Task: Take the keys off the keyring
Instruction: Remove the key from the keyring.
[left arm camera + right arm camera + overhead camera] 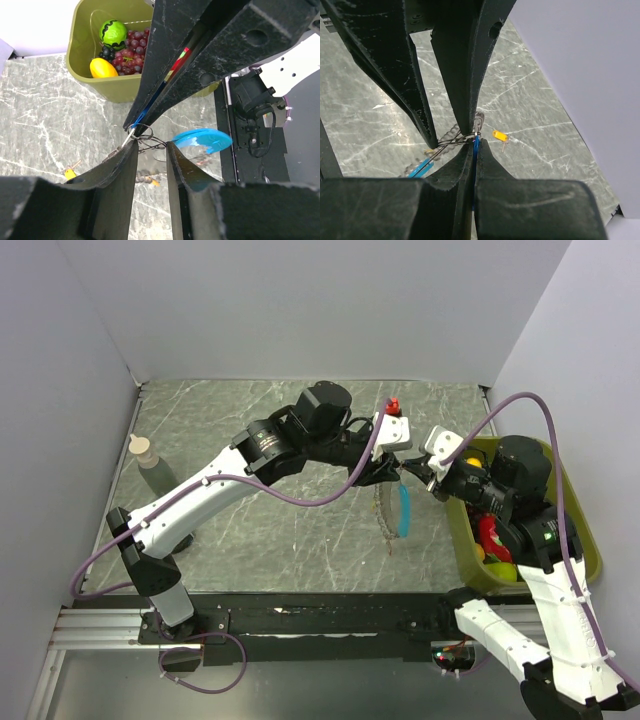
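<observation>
Holding the keyring (148,140) above the table (250,530), right of centre, your right gripper (475,142) pinches the blue key (476,152); your left gripper (151,150) has its jaws parted. One yellow-tagged key (500,135) lies free; the light-blue tag (202,140) looks attached.

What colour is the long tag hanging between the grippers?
Light blue tag; clearest in the top external view.

Robot lab cell: 3 blank walls (300,300) (marble-look tabletop (280,530))

Bright, even overhead light, soft shadows; nearest parts of wrist views blurred
</observation>
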### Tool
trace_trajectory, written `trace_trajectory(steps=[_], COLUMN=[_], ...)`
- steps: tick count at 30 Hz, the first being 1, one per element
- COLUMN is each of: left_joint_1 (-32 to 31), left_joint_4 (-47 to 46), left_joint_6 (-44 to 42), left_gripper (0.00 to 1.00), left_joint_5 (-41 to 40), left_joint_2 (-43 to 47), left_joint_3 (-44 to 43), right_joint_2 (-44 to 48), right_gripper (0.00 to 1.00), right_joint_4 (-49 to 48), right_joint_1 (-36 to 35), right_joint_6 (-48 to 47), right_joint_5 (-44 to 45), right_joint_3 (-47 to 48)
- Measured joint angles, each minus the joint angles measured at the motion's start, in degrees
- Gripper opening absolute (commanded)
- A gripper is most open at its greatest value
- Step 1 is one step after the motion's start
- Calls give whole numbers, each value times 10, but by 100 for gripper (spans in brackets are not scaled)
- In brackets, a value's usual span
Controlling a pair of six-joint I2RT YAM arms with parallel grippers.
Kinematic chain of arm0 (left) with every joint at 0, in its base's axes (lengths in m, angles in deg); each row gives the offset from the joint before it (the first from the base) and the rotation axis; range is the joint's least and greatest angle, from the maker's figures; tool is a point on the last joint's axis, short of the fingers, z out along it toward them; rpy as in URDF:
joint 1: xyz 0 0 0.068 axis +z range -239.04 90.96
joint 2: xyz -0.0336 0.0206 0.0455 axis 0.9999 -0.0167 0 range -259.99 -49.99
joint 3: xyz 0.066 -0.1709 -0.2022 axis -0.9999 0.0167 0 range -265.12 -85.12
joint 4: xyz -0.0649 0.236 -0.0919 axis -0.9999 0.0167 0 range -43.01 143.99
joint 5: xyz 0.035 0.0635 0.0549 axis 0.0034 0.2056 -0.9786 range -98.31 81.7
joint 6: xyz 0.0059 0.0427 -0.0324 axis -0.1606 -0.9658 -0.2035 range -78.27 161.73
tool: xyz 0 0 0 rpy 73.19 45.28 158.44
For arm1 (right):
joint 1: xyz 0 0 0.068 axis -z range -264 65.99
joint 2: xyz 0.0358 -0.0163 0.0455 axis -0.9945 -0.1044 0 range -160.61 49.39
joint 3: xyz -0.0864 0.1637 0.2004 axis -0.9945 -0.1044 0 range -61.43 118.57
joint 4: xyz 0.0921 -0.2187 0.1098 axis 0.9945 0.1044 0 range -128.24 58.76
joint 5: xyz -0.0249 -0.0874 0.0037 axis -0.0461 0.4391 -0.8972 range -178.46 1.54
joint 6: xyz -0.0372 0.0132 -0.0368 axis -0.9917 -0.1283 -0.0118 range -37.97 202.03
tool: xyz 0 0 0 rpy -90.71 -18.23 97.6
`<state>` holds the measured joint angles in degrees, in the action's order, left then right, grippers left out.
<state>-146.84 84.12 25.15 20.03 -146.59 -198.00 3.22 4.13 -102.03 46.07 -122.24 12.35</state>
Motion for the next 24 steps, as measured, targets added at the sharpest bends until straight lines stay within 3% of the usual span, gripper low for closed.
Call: trace_trajectory(steps=[17,22,24], left_joint_1=[-4,-12,-14], left_joint_4=[-10,-22,-22], left_joint_6=[18,28,30], left_gripper=[43,39,32], left_joint_5=[-17,-46,-61], left_joint_2=[-11,-23,-25], left_joint_3=[0,0,0], right_joint_2=[3,5,7], right_gripper=[0,0,0], right_joint_4=[-16,-20,-24], right_joint_1=[0,0,0], right_joint_6=[29,46,50], right_joint_5=[21,41,43], right_joint_3=[-9,-9,-9])
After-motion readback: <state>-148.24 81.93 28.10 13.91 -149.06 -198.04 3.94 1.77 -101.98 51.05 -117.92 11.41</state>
